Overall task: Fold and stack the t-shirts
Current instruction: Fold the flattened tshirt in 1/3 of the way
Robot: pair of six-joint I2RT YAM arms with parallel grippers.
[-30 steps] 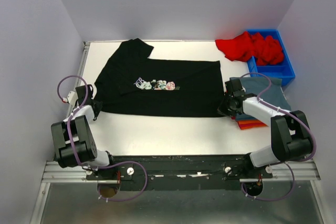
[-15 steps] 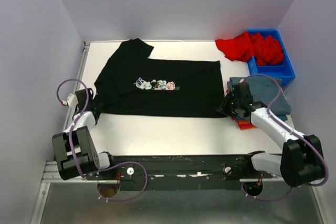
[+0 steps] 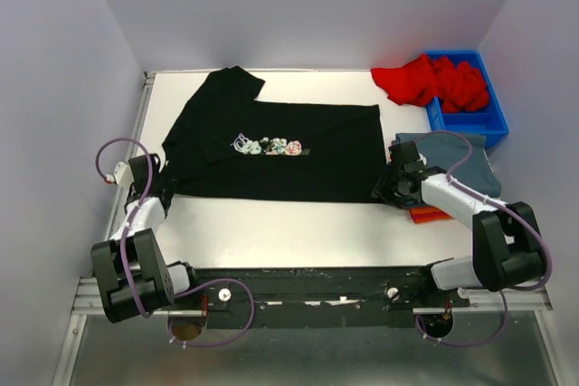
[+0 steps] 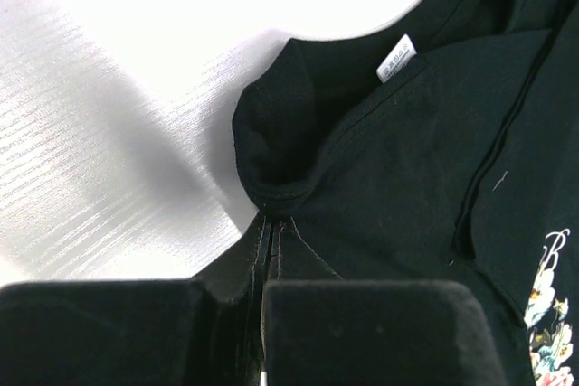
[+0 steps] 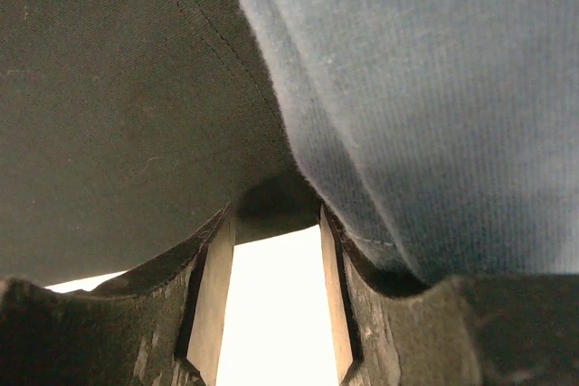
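Note:
A black t-shirt (image 3: 271, 146) with a small coloured chest print lies spread across the table. My left gripper (image 3: 161, 189) is shut on its near left edge. In the left wrist view the jaws (image 4: 262, 287) pinch black cloth (image 4: 407, 178) just below the collar and its white label (image 4: 395, 58). My right gripper (image 3: 387, 189) stands open at the shirt's near right corner. Bare white table shows between its fingers (image 5: 210, 296), with black cloth (image 5: 109, 115) and slate-blue cloth (image 5: 434, 88) just ahead. A folded slate-blue t-shirt (image 3: 466, 164) lies on an orange one (image 3: 430, 215). A red t-shirt (image 3: 434, 79) spills from the bin.
A blue plastic bin (image 3: 484, 121) stands at the back right corner, partly filled by the red cloth. White walls close in the table on the left, the back and the right. A strip of bare white table (image 3: 271, 223) runs along the near edge.
My right gripper has opened and let go of the black shirt's near right corner, and its arm has shifted slightly. The left gripper stays shut on the shirt.

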